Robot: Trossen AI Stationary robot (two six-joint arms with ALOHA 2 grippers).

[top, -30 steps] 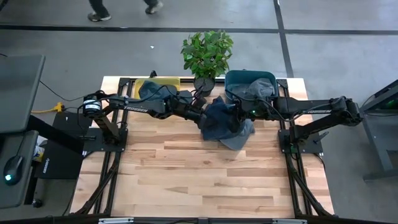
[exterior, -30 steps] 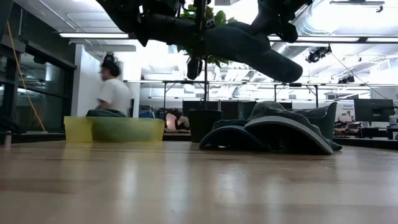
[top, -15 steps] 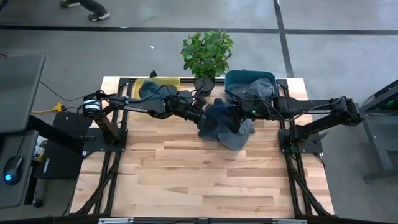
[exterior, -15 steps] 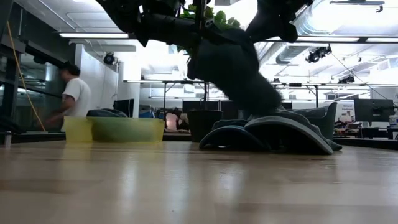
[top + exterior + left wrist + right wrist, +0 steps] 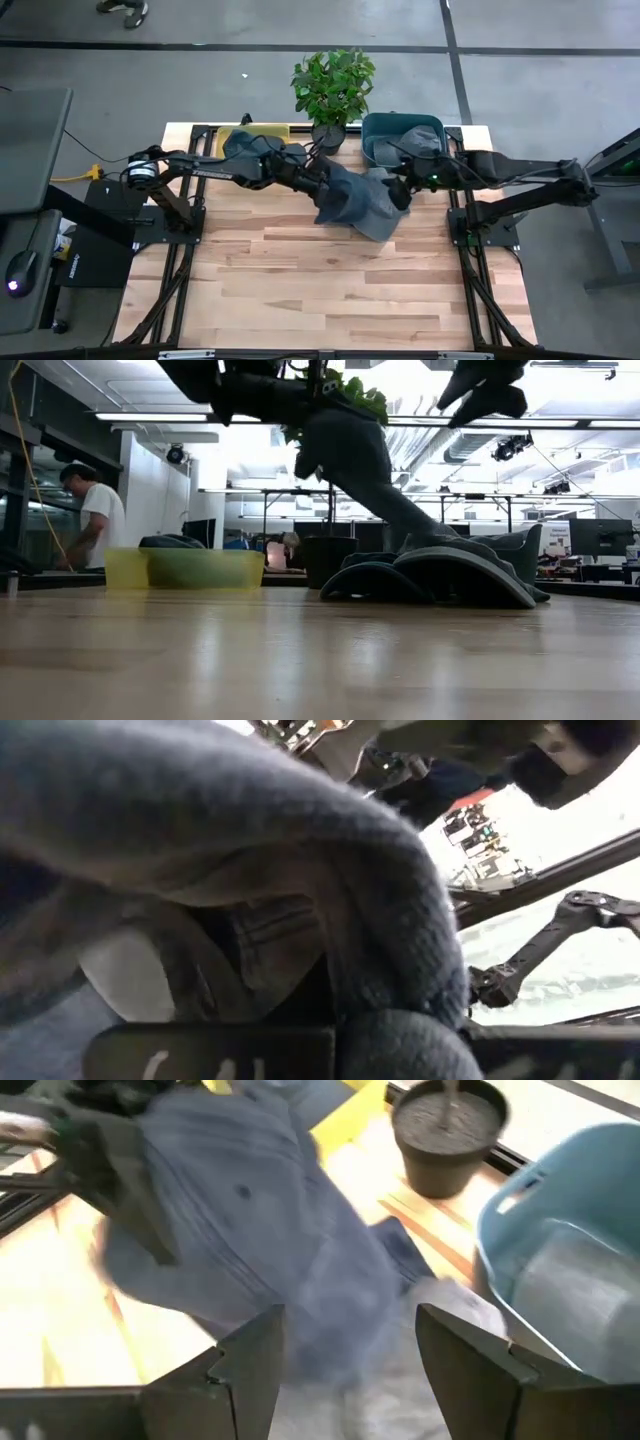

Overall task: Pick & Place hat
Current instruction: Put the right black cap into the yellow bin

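Observation:
A dark blue denim hat (image 5: 350, 200) hangs from my left gripper (image 5: 322, 187), which is shut on it above the table's far middle. The hat slants down, and its lower end (image 5: 425, 538) lies on other hats (image 5: 430, 575) heaped on the table. My right gripper (image 5: 350, 1370) stands open just to the hat's right (image 5: 400, 186), higher than the heap, with nothing between its fingers. In the left wrist view the hat's cloth (image 5: 300, 870) fills the left and middle of the picture. My left gripper holds the hat by its upper left end (image 5: 325, 430), coming at it level from the table's left. The cloth hides the fingertips, so I cannot tell how many layers they have. The hat hangs slanting below the gripper, and its lower end rests on the heap of hats.
A yellow bin (image 5: 262, 133) with a dark hat in it stands at the far left. A teal bin (image 5: 400, 132) with a grey hat is at the far right, and a potted plant (image 5: 333, 85) stands between them. Bare wood (image 5: 320, 290) covers the near half. A person (image 5: 92, 525) stands beyond the table.
My right gripper has opened, let go of the hat and drawn back toward the table's right edge. The hat, held between both grippers before, has dropped on its right side. It now hangs from my left gripper alone and rests on the heap.

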